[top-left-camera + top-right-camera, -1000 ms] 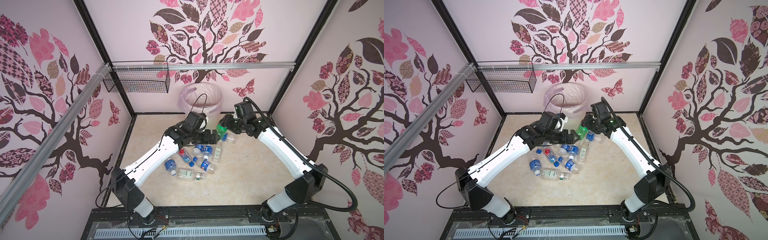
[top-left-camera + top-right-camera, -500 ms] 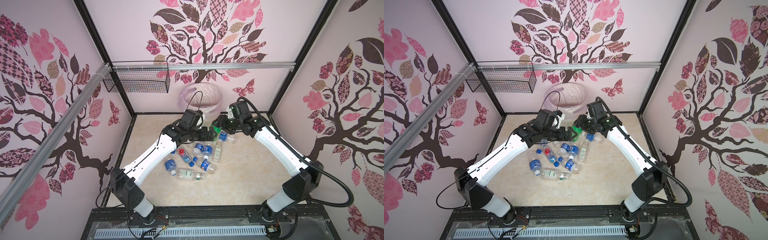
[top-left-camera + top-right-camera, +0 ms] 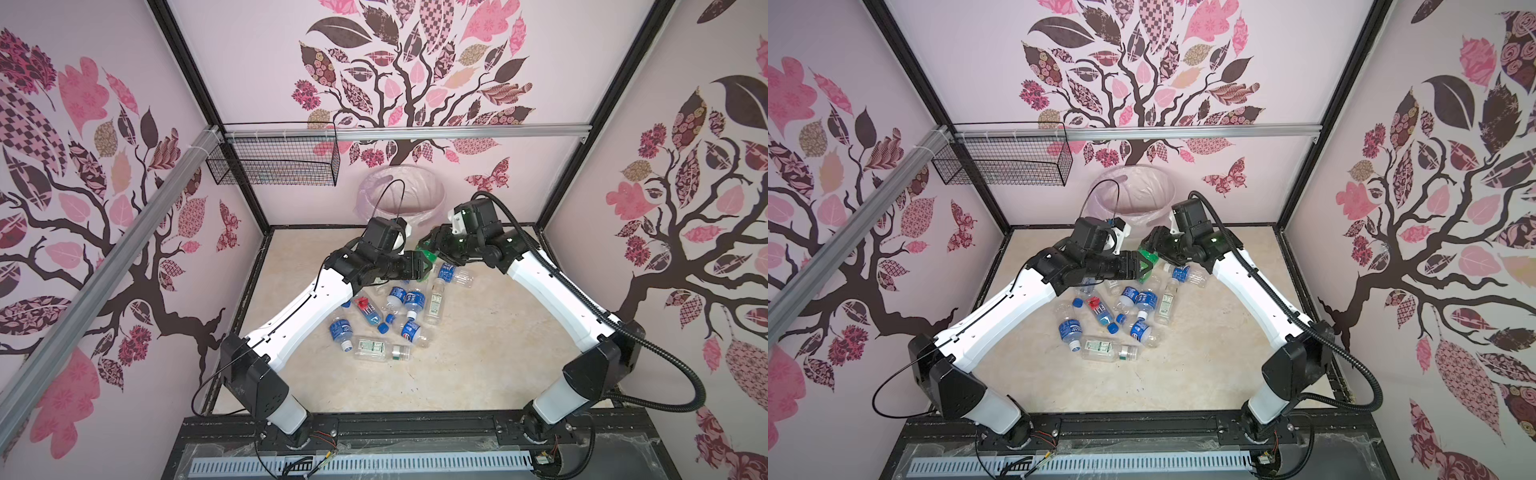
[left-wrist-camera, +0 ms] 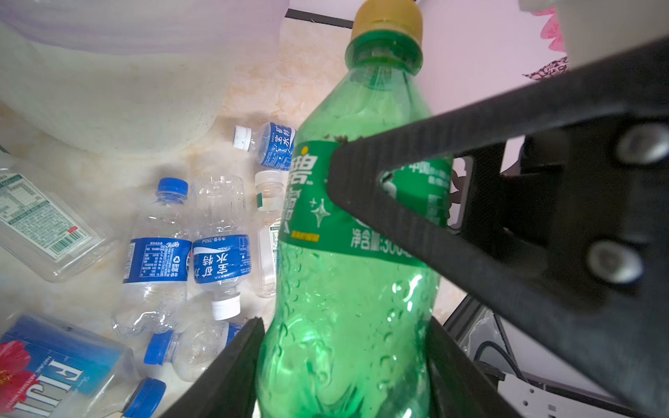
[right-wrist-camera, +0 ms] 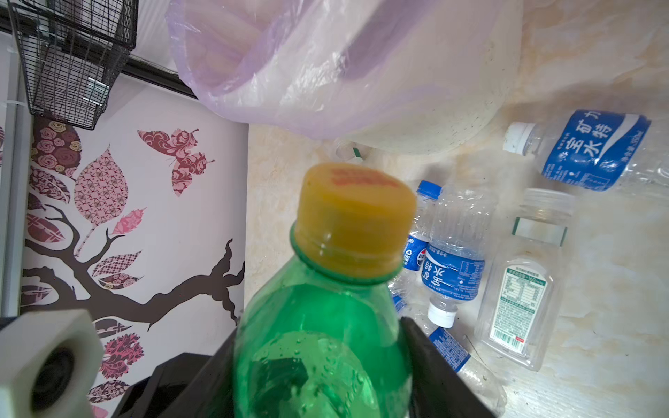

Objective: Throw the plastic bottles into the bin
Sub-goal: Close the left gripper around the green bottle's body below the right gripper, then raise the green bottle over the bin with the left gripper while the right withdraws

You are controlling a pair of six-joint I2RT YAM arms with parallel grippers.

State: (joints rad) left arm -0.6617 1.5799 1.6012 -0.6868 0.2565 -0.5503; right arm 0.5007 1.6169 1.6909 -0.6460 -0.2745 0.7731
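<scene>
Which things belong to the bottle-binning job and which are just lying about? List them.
Job:
- green bottle
- scattered bottles
- bin, pink-lined

Lying about:
- black wire basket, hung on the rail

You can read the most on the green bottle: its green label carries white Chinese characters, a large 碧 and, lower down, 净含量:300, with the rest hidden. Towards the left, the square bottle says FIJI in white on blue, and the small capitals beside it begin NATURAL. In the middle, a blue-labelled bottle reads 水特 and 350ml. The far-right bottle shows 宝, 矿, 力, 水, 特. The Pepsi bottle bears the script name and round logo. The white-labelled bottle has a barcode, but its print is too small for you to read.
</scene>
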